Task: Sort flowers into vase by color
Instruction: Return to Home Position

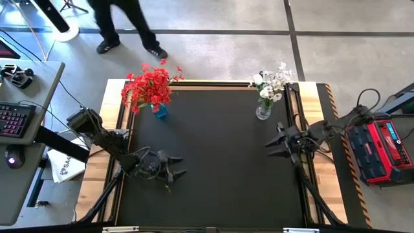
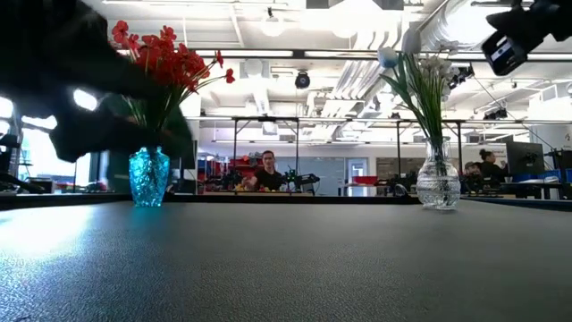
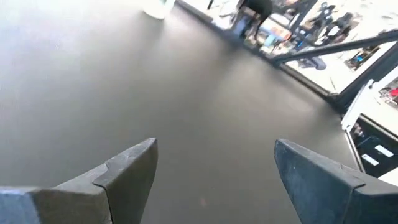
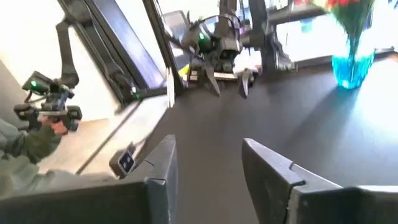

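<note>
Red flowers [image 1: 150, 87] stand with their stems in a blue vase [image 1: 159, 111] at the table's far left; the low view shows them [image 2: 165, 58] rising from that vase [image 2: 148, 176]. White flowers [image 1: 270, 83] stand in a clear vase [image 1: 263, 111] at the far right, also seen in the low view [image 2: 438, 183]. My left gripper [image 1: 181, 166] is open over the mat's near left, fingers [image 3: 134, 168] apart with nothing between them. My right gripper [image 1: 269, 149] hangs above the mat's right side, open and empty [image 4: 208, 162], pointing toward the left arm.
A person [image 1: 123, 26] walks beyond the table's far edge. A red case [image 1: 381, 149] sits right of the table, and a desk with a keyboard [image 1: 16, 120] left of it. A person's hands hold a controller [image 4: 53, 109]. The black mat [image 1: 220, 188] is bare between the grippers.
</note>
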`<state>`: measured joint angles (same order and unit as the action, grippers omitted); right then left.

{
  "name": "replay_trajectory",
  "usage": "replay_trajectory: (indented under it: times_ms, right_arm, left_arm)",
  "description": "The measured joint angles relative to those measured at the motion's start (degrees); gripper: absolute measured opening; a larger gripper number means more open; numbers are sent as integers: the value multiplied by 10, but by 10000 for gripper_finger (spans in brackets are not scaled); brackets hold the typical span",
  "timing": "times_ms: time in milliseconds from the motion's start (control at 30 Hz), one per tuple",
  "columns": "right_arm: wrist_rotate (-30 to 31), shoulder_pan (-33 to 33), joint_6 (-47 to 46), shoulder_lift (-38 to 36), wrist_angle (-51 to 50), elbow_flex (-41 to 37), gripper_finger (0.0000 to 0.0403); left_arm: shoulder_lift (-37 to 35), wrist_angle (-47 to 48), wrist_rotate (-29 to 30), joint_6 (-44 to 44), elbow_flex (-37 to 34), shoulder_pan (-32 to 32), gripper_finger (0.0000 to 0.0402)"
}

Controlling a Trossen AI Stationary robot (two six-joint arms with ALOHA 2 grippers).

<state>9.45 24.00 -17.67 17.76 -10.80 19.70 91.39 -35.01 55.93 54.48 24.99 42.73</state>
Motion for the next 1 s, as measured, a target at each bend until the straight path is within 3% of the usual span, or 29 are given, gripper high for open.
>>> replay_trajectory:
  times_ms: [133,300,433,867,1000]
  right_arm:
    - [-8,-6,17,-49,38,-37,114]
    - [-12,-9,5,-94,82,-102,106]
    - [-12,-9,0,-118,97,-135,105]
    - [43,-9,1,-145,95,-149,105]
    - [51,-10,0,-145,86,-149,105]
  left_arm:
    - [0,-94,-10,-119,0,-28,310]
    - [-9,-223,-127,-274,0,-88,310]
    - [-48,-256,-212,-355,-6,-133,310]
    - [-372,-251,-214,-412,-198,-199,310]
    - [-454,-249,-284,-384,-239,-273,310]
